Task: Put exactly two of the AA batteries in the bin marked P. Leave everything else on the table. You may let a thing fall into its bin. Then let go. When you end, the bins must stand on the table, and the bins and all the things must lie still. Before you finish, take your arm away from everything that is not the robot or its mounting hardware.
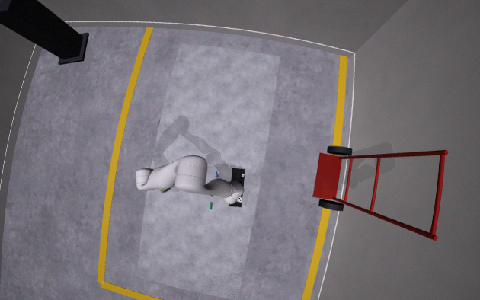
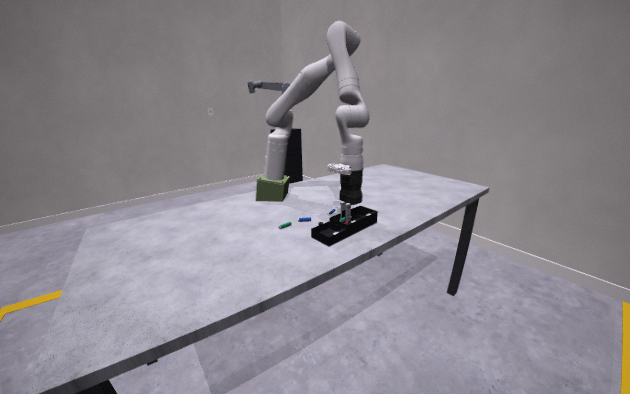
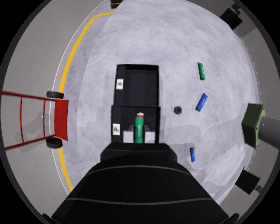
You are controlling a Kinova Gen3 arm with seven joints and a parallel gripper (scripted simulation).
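The two pale fingers are clamped on a green AA battery with a red and white tip (image 3: 139, 124), which stands out past the fingertips. The black two-finger gripper (image 3: 139, 137) hangs with this battery directly above the near compartment of a black rectangular two-compartment bin (image 3: 151, 84); in the exterior view the gripper (image 2: 345, 212) sits just over the bin's rim (image 2: 326, 237). Small white labels mark the bin's left wall, one per compartment, but their letters are too small to read.

Right of the bin on the grey mottled table top (image 2: 165, 260) lie three more small cylinders, all apart from one another: a green battery (image 3: 201, 71) farthest out, a blue battery (image 3: 201, 102) nearer, and a second, smaller blue battery (image 3: 192, 153) close to the gripper's side. A small dark round object (image 3: 177, 110) rests between the bin and the blue battery.

The white jointed arm (image 2: 347, 75) rises from an olive-green square base block (image 2: 271, 188) at the table's far edge. A red hand truck (image 1: 377, 183) stands on the floor across the yellow floor line (image 1: 120, 145).
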